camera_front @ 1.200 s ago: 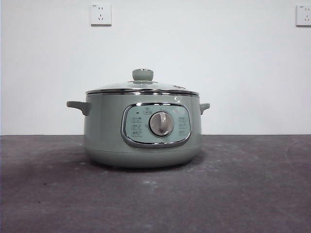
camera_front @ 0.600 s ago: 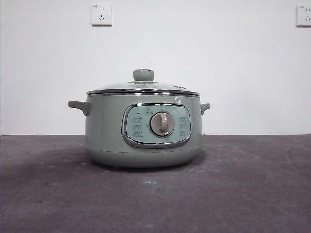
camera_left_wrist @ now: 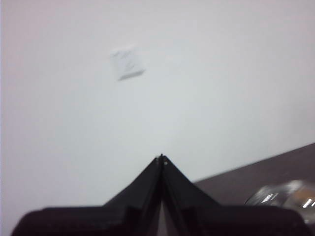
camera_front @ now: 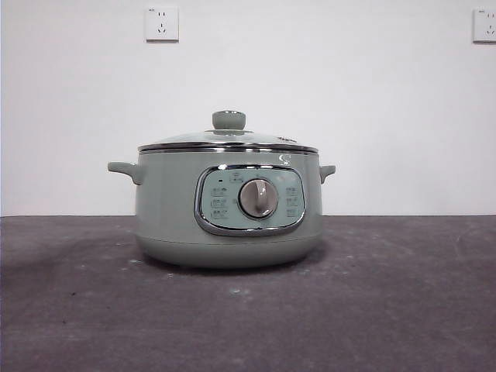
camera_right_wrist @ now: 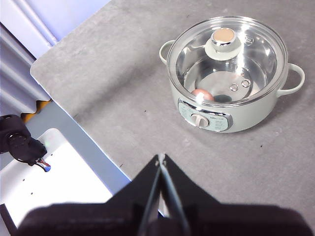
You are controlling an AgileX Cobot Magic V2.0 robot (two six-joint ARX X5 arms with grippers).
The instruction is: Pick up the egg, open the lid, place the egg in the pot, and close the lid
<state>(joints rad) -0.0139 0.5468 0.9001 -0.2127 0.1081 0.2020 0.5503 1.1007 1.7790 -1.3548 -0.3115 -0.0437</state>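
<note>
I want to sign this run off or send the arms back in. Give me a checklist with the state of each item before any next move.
1. Egg inside the pot: ok, seen through the glass in the right wrist view.
2. Lid seated on the pot rim: ok, level in the front view.
3. Left hand holding nothing: ok, jaws shut, pointed at the wall.
4. Right hand holding nothing: ok, jaws shut, high above the table.
5. Both arms away from the pot: ok, neither shows in the front view.
6. Egg shell unbroken: cannot tell, reflections blur it.
</note>
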